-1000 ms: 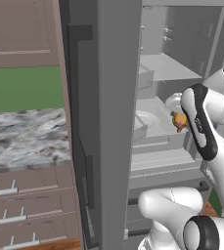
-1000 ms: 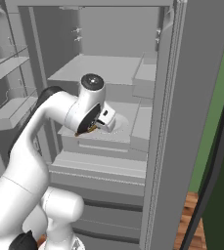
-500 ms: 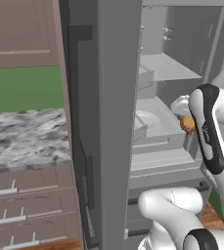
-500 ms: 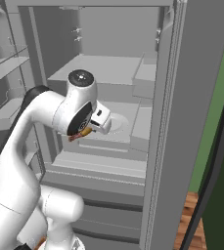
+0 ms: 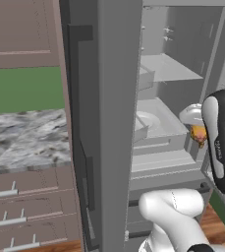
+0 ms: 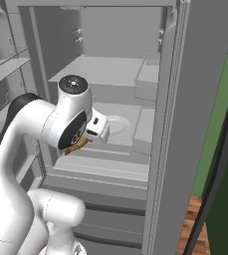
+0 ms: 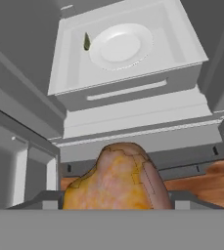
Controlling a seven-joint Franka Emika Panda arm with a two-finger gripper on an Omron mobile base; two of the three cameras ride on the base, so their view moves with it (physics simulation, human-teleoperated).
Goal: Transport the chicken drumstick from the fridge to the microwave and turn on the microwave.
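Hand view, gripper [image 7: 114,207] holding chicken drumstick [image 7: 114,180]

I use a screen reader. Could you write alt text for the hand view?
A golden-orange chicken drumstick sits close to the camera at the bottom. Beyond it is the open fridge interior, where a white plate lies in a pale grey drawer beside a small green item.

I see a white plate [image 7: 120,45] lying flat in a pale tray [image 7: 189,49]. A tiny green thing [image 7: 86,42] stands just beside the plate. Outside there is a speckled stone counter [image 5: 25,140] over brown drawers [image 5: 30,211].
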